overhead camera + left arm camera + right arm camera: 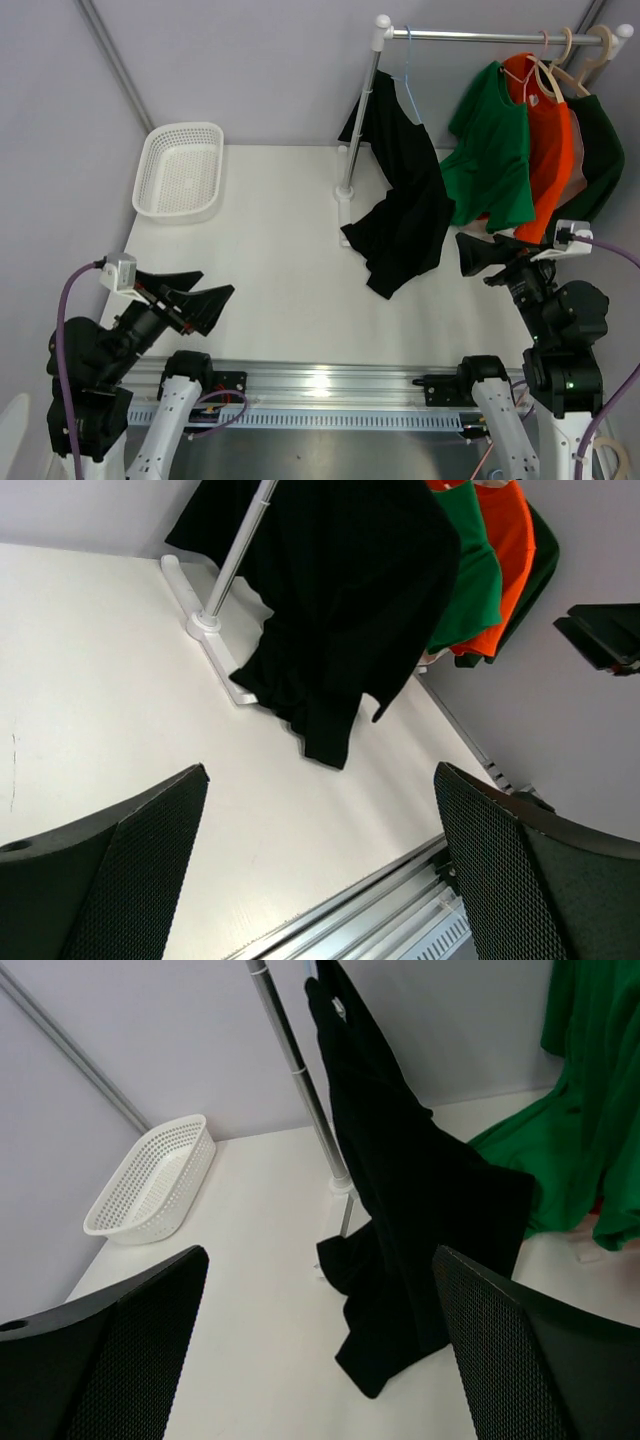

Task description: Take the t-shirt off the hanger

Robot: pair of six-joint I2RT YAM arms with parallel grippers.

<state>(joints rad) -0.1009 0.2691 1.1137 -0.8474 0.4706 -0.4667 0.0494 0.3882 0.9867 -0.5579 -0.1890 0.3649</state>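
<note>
- The black t-shirt (405, 190) hangs on a pale blue hanger (408, 62), just to the right of the rack's upright post (360, 120), with one sleeve draped across the post
- Its long axis runs from the collar, up beside the post's top, down to the hem; the collar points up and the hem points down and towards the arms, and the hem appears to reach the table (270, 250) by the post's foot
- The cloth sits askew on the hanger and is bunched to one side, not flat
- The left gripper (216, 281) is well away from the post on its left, near the table's front edge; its fingers are spread wide with nothing between them
- The right gripper (461, 255) is to the right of the post and nearer than the hem; its fingers are also wide apart and empty
- A likely risk is that a straight downward tug catches the collar on a hanger shoulder, so the hook lifts off the rail (480, 37) and hanger and shirt come away together
- A sideways pull could drag on the post through the draped sleeve and rock the rack
- The green shirt (495, 150) hangs just beyond the black one, further right of the post; a wide grasp could pinch it too
</note>
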